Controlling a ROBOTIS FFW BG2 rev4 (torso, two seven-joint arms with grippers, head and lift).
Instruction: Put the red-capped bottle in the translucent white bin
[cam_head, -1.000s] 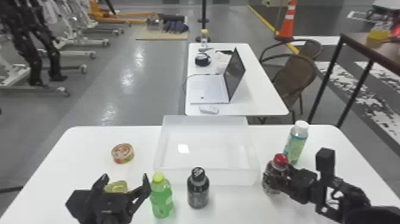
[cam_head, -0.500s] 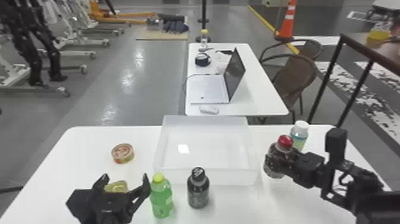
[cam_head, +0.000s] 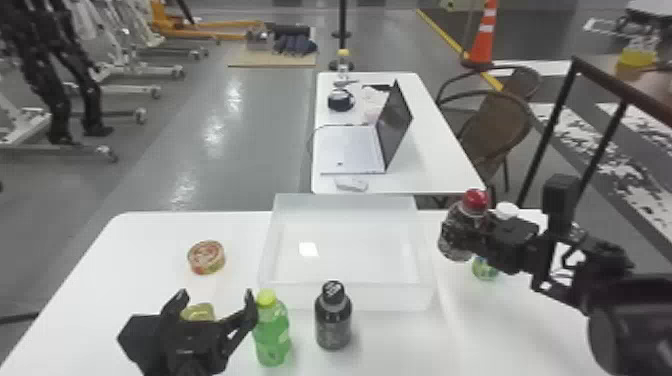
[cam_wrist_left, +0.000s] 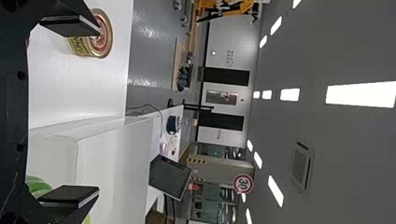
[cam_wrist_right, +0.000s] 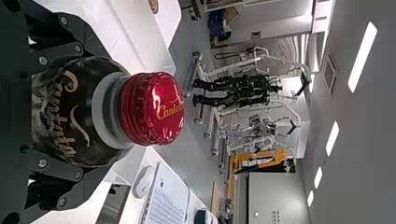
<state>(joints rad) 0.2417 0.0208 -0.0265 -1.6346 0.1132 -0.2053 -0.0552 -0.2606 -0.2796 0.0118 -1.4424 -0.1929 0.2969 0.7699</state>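
Where the head view takes in the right-hand side of the surface, the right pincer is found closed around the red-capped bottle, which leans slightly and is positioned outside the translucent white bin, near its right wall. A white-capped bottle stands partly hidden behind that pincer. The left pincer is spread, with nothing gripped between its fingers. Just beside its right finger stands a green bottle; whether the two touch cannot be determined. A dark bottle stands upright in front of the bin, and a round tin lies to the bin's left. On a farther surface, an open laptop is noted. In the left wrist view, the left pincer again presents its two fingers well apart, the tin near one of them and part of the green bottle near the other, with the bin wall seen beyond. In the right wrist view, the right pincer grips the red-capped bottle from two opposite sides below the neck, the cap pointing away from the pincer's base; a mouse is recorded beside the laptop
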